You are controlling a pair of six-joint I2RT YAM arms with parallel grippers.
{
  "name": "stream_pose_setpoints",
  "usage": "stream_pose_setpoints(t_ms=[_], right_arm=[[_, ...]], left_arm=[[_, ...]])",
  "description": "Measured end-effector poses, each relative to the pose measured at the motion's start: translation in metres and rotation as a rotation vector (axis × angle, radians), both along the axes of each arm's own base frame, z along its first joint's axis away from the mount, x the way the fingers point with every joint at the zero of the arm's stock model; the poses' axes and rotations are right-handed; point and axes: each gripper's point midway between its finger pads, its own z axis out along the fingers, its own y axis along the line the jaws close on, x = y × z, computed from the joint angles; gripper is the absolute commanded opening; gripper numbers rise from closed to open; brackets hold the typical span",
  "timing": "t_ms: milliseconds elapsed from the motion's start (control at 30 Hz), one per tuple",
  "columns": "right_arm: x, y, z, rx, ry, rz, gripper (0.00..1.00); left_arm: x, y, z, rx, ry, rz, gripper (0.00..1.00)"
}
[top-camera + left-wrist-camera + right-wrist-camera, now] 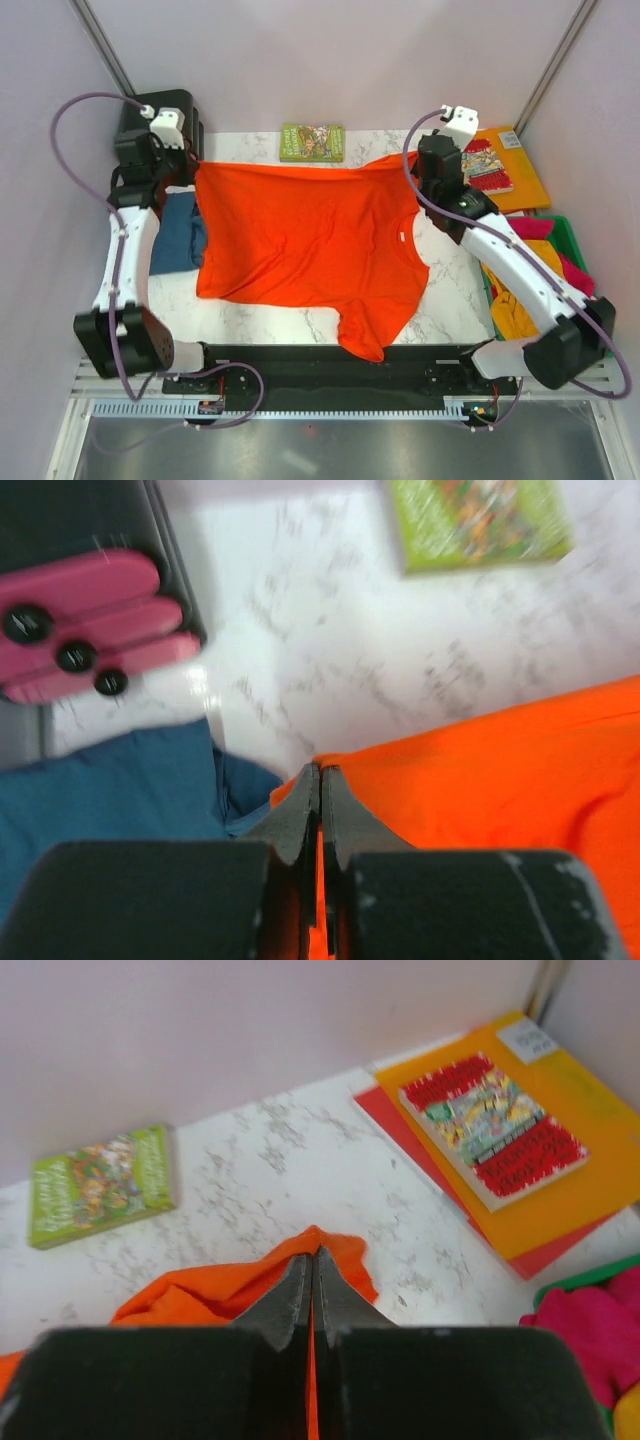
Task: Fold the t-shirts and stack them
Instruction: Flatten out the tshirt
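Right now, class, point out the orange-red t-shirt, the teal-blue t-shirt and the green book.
orange-red t-shirt (pixel 300 235): top view, middle of its body.
teal-blue t-shirt (pixel 180 240): top view, its uncovered part.
green book (pixel 312 142): top view, centre of its cover.

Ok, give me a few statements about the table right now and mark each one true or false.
1. The left fingers and right fingers are both shut on the orange-red t-shirt. True.
2. The orange-red t-shirt is folded into a square. False: it lies spread out on the table.
3. The green book lies on the orange-red t-shirt. False: it lies on bare table beyond the shirt's far edge.
4. A teal-blue t-shirt lies at the orange-red one's left edge. True.
5. The comic book rests on bare table. False: it rests on the orange folder.
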Motion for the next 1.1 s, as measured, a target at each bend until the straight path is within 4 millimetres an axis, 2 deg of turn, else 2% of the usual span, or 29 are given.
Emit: stream_pose_setpoints(t_ms=[33,133,200,267,367,400,467,500,633,700,800,967,1100], right_arm=[[-0.007,0.003,0.018,0.002,-0.033,0.022,0.0],[-0.037,0.007,0.089,0.027,-0.165,0.091,0.0],[-0.06,-0.002,0.14,0.053,-0.262,0.109,0.0],[-0.081,-0.015,0.18,0.072,-0.343,0.111,0.0],[-0.119,-0.038,0.235,0.085,-0.453,0.116,0.0],[-0.131,-0.045,0.25,0.086,-0.486,0.115,0.0],[-0.154,-0.06,0.277,0.09,-0.551,0.113,0.0],[-0.167,-0.067,0.29,0.091,-0.581,0.113,0.0],[-0.2,-0.085,0.327,0.106,-0.677,0.119,0.0],[-0.213,-0.091,0.343,0.115,-0.721,0.127,0.0],[-0.221,-0.094,0.354,0.119,-0.752,0.136,0.0],[-0.208,-0.087,0.346,0.098,-0.736,0.132,0.0],[-0.178,-0.073,0.322,0.053,-0.672,0.118,0.0]], left_arm=[[-0.009,-0.004,0.023,-0.003,-0.049,-0.008,0.02],[-0.049,-0.019,0.111,-0.002,-0.245,-0.049,0.02],[-0.081,-0.029,0.168,0.011,-0.388,-0.074,0.02],[-0.119,-0.037,0.214,0.032,-0.511,-0.088,0.02],[-0.171,-0.046,0.258,0.058,-0.635,-0.097,0.02],[-0.194,-0.05,0.273,0.069,-0.685,-0.098,0.02],[-0.224,-0.054,0.291,0.081,-0.745,-0.098,0.02],[-0.247,-0.058,0.303,0.09,-0.786,-0.096,0.02],[-0.279,-0.06,0.318,0.1,-0.833,-0.08,0.02],[-0.288,-0.06,0.321,0.103,-0.842,-0.071,0.02],[-0.297,-0.058,0.324,0.102,-0.845,-0.048,0.02],[-0.297,-0.054,0.327,0.096,-0.839,-0.027,0.02],[-0.272,-0.049,0.318,0.089,-0.793,-0.02,0.02]])
